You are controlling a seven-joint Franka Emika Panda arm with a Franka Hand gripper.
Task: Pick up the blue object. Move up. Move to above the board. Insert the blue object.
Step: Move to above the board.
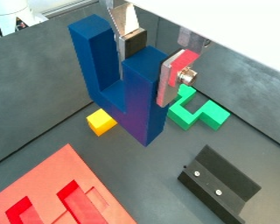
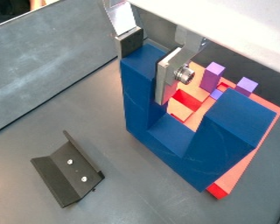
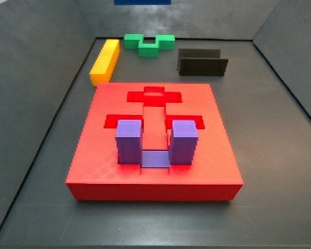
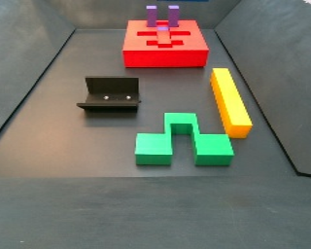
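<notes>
My gripper (image 1: 152,59) is shut on one upright prong of the dark blue U-shaped object (image 1: 125,83) and holds it off the floor; both also show in the other wrist view, gripper (image 2: 150,61) and object (image 2: 166,122). The red board (image 3: 106,146) lies flat with a purple U-shaped block (image 3: 127,136) standing in a recess. In the wrist views the board (image 1: 49,188) (image 2: 262,112) lies below and to the side of the held object. The gripper is out of both side views; only a blue sliver (image 3: 143,2) shows at one frame edge.
A green block (image 4: 178,144) and a yellow bar (image 4: 228,99) lie on the grey floor, also seen under the gripper as green (image 1: 199,112) and yellow (image 1: 101,122). The dark fixture (image 4: 112,94) (image 2: 70,168) stands beside them. Grey walls ring the floor.
</notes>
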